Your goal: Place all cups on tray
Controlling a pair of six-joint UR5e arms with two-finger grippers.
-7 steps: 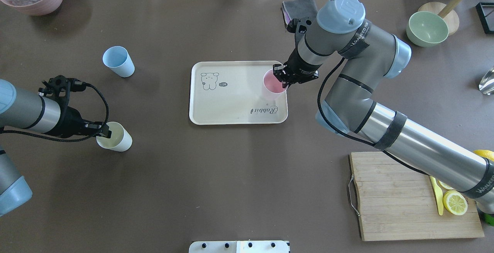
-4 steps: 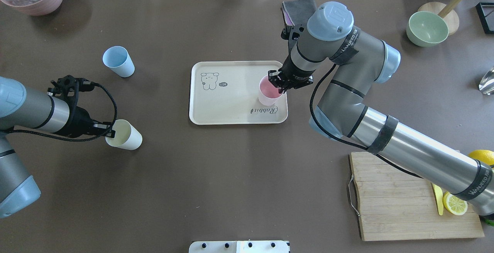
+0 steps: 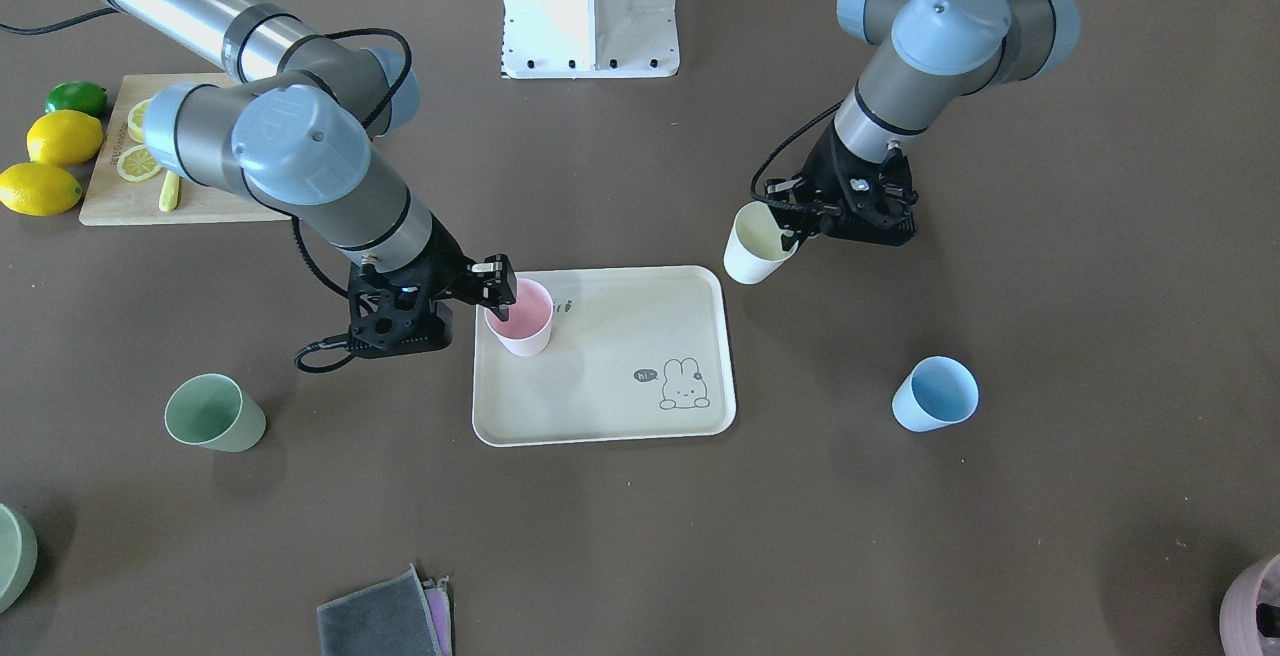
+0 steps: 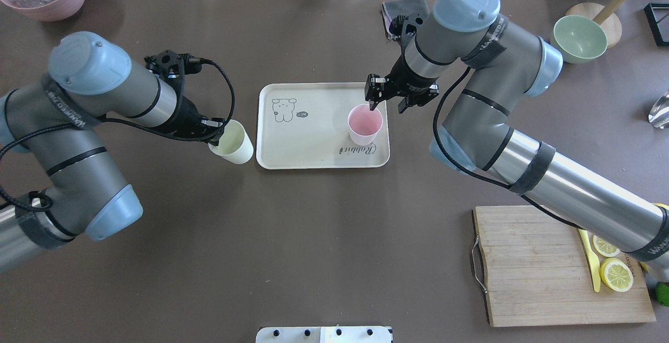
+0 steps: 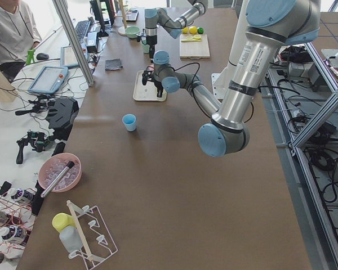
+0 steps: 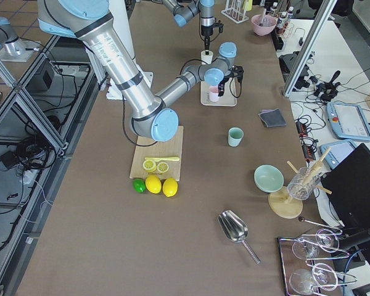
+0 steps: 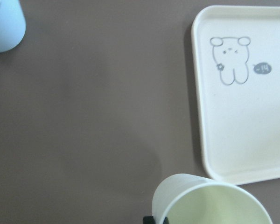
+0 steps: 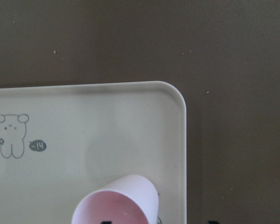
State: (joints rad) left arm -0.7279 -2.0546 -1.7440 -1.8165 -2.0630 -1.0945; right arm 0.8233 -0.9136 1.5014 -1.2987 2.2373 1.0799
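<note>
**Front-facing view.** The pink cup (image 3: 520,321) stands upright on the tray (image 3: 600,376), in its 10 o'clock corner. The right gripper (image 3: 497,298) has released it: 1 finger sits inside the rim and 1 outside. The left gripper (image 3: 787,224) is clenched on the rim of the cream cup (image 3: 755,244), which is tilted just off the tray's 1 o'clock corner. The blue cup (image 3: 935,393) at 3 o'clock and the green cup (image 3: 213,413) at 9 o'clock are both well apart from the tray.

**Overhead view.** The cream cup is beside the tray's 9 o'clock edge and not yet over it. By my reading 1 of 4 cups is placed, and bringing in cup 2 is the step in hand.

**Side views.** The grippers are too small here to read the jaws.

**Left wrist view.** The bunny end of the tray is bare.
- Clear the raised rim before you cross it, then level the cup.
- Set it down at that end, well apart from the pink cup, so there is room for 2 more.
- Let go only once the base sits flat.

**Right wrist view.** The fingers straddle the pink cup's wall. Withdraw straight up, because a sideways pull could drag the cup over.
</note>
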